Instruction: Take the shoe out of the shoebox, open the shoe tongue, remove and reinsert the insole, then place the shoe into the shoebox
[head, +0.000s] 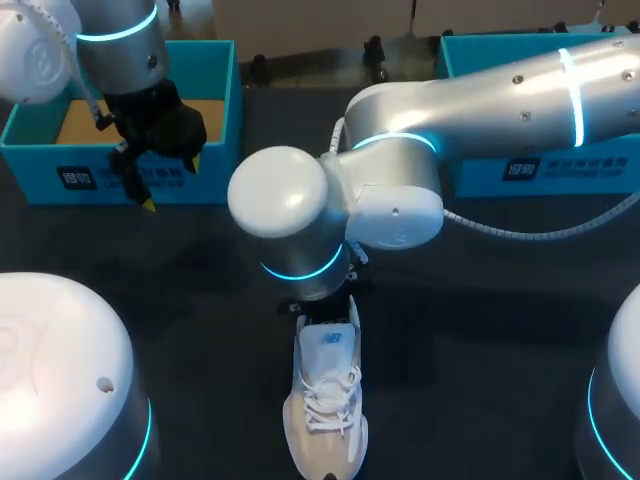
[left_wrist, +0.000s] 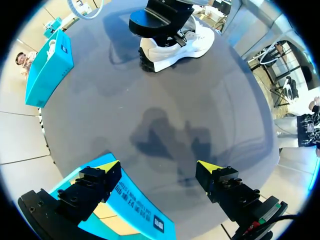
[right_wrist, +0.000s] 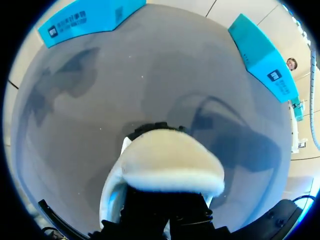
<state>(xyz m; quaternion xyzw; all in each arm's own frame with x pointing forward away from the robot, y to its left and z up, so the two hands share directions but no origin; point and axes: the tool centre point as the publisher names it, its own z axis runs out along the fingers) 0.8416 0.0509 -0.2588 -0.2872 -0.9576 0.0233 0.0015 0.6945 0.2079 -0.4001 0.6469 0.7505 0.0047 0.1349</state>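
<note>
A white shoe (head: 325, 400) stands upright on its sole on the dark worktop (head: 480, 330), out of both boxes, laces crossed over the tongue and toe pointing at the near edge. The right arm (head: 480, 90) comes in from the far right corner and bends down past the middle, so that the right gripper (head: 320, 300) sits directly over the shoe's heel. In the right wrist view the padded white heel collar lies right against the dark gripper body; no yellow tips show there, and it cannot be told whether those jaws are closed or apart.

The left arm (head: 115, 40) hangs at the far left, well apart from the shoe. The left gripper (left_wrist: 159, 167) has its jaws spread wide with nothing between them. One yellow tip is over the front wall of the left shoebox (head: 215, 110) and the other over bare worktop just in front of it. That teal box is open, its brown cardboard floor showing.

A right shoebox (head: 480, 55), also teal, stands at the far right, partly hidden behind the right arm. From the left wrist, the shoe appears far ahead across the worktop with the right arm's dark wrist on top of it, and the second box off to one side near the worktop's edge.
</note>
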